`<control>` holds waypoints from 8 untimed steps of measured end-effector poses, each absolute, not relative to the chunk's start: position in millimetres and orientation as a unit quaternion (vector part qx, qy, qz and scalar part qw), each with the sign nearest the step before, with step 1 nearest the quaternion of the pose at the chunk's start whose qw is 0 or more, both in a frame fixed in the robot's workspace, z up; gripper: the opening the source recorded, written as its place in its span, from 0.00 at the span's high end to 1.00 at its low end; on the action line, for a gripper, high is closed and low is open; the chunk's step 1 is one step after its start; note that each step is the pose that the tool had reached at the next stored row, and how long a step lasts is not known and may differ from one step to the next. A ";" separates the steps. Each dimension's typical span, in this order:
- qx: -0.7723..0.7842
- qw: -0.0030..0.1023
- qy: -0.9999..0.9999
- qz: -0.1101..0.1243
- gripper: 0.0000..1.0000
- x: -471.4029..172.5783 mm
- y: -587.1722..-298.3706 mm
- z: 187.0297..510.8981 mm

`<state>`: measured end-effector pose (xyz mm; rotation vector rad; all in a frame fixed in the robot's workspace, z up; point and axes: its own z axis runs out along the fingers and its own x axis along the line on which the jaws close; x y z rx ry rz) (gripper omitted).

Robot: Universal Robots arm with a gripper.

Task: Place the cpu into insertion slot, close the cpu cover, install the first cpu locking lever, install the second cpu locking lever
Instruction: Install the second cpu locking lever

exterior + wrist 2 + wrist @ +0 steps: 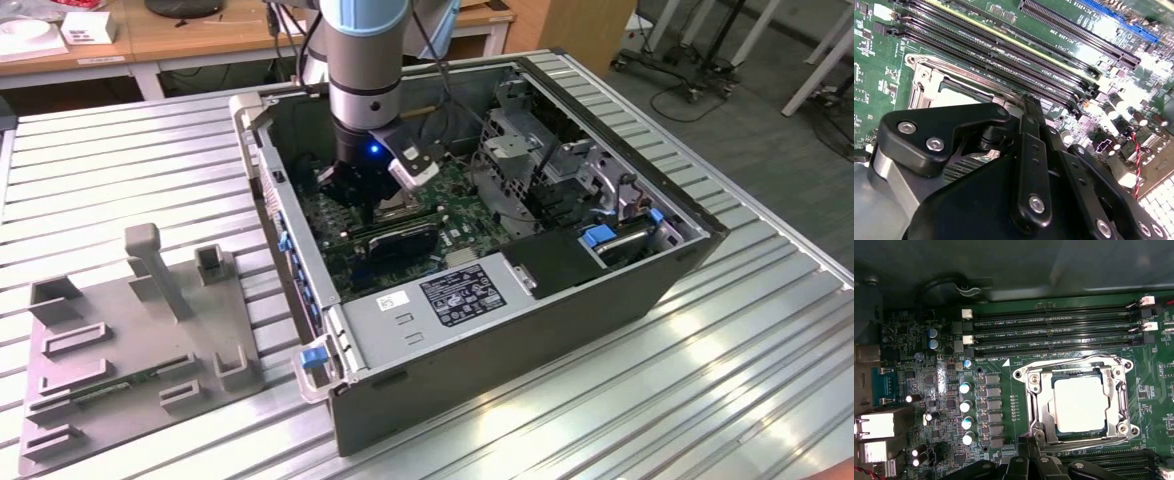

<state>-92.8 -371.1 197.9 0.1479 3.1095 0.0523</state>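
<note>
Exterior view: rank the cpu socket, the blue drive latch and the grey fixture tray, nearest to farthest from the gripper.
1. cpu socket: directly beneath the gripper, inside the case.
2. blue drive latch: toward the exterior view's right, inside the case.
3. grey fixture tray: outside the case, on the exterior view's left.

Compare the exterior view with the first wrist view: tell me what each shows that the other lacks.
The exterior view alone shows the open computer case on the slatted table and a grey fixture beside it. The first wrist view alone shows the cpu seated in the insertion slot with the cpu cover framing it. Both show the green circuit board and the tool over the socket.
</note>
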 end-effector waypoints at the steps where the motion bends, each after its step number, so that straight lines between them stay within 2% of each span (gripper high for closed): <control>1: 0.047 0.015 0.999 0.017 0.89 -92.7 -370.9 197.1; 8: 0.047 0.014 0.999 0.017 0.89 -93.6 -371.2 195.8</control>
